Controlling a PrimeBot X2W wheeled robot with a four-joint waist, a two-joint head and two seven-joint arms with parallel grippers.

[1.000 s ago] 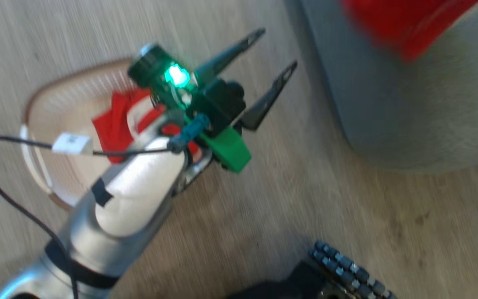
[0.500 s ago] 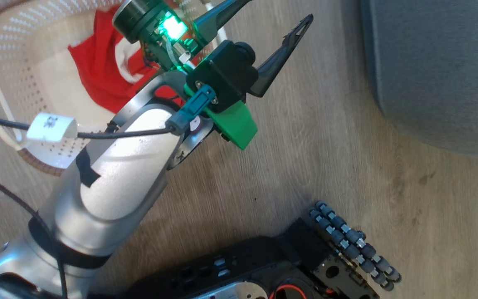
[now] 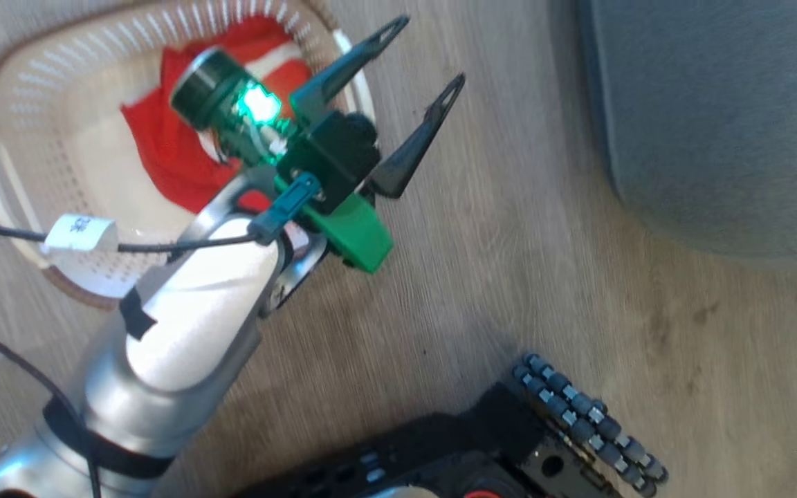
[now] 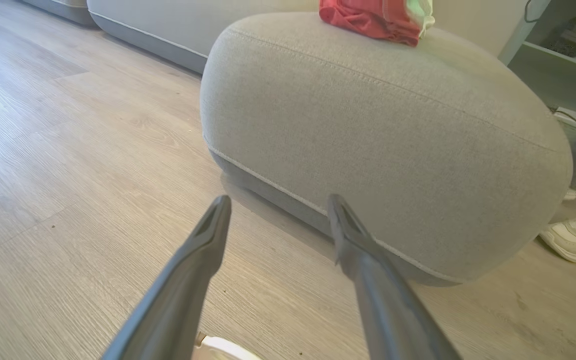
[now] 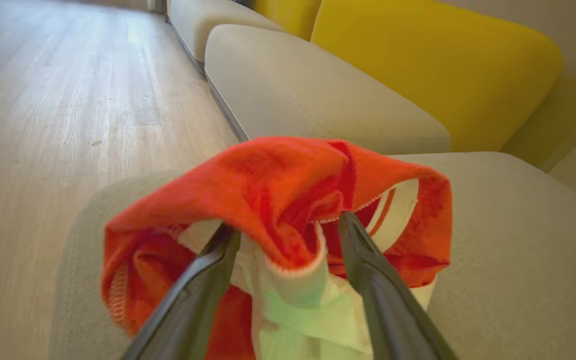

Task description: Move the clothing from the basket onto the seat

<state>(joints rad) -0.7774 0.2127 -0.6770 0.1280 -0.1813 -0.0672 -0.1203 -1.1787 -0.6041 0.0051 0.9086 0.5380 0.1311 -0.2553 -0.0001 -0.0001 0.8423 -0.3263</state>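
Right claw (image 5: 288, 224) fingers just sprung apart, letting red garment (image 5: 268, 175) rest on seat (image 5: 498, 250): one piece delivered. Left claw (image 3: 427, 50) apart, empty, near basket (image 3: 25, 104); more clothing (image 3: 163, 152) waits inside.

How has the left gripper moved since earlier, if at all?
The left gripper has moved lower and a little sideways, turning slightly, by the basket's right rim, still pointing toward the seat.

The head camera looks down at the floor (image 3: 509, 277); both wrist cameras face the seat (image 4: 393, 150).
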